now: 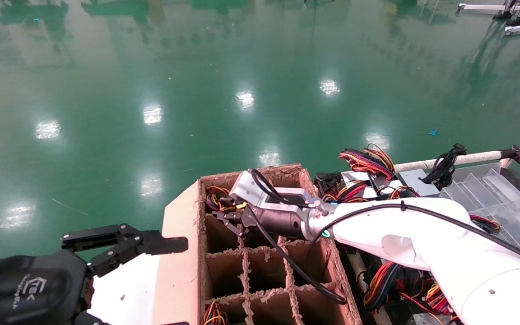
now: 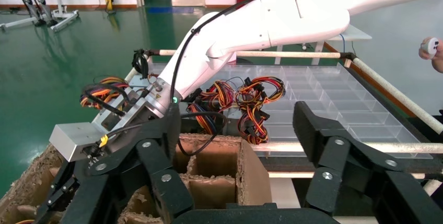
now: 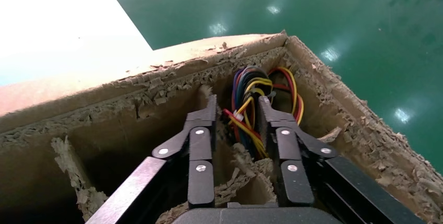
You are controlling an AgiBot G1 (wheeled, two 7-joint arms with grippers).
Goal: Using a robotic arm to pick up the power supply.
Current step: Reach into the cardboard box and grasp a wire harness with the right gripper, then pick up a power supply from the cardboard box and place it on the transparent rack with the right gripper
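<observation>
Reaching across from the right, the robotic arm (image 1: 422, 230) has its right gripper (image 3: 236, 117) down in the far-left cell of the cardboard box (image 1: 183, 253). Its two black fingers (image 3: 201, 130) stand narrowly apart, one on each side of a bundle of red, yellow, orange and black wires (image 3: 256, 98), which passes between them; whether they press on it cannot be told. Torn cardboard dividers (image 1: 244, 271) split the box into cells and crowd the gripper closely, ragged edges just beside both fingers. Only this wire bundle of the power supply (image 1: 217, 198) shows, at the far-left corner of the box; its body is hidden below the rim. Just beyond the box's right edge, more wire bundles (image 1: 368, 160) lie on a clear compartmented tray (image 1: 494, 194). Left gripper (image 1: 151, 247) hovers beside the box's left edge, fingers spread wide, holding nothing. Green glossy floor (image 1: 197, 90) lies beyond.
</observation>
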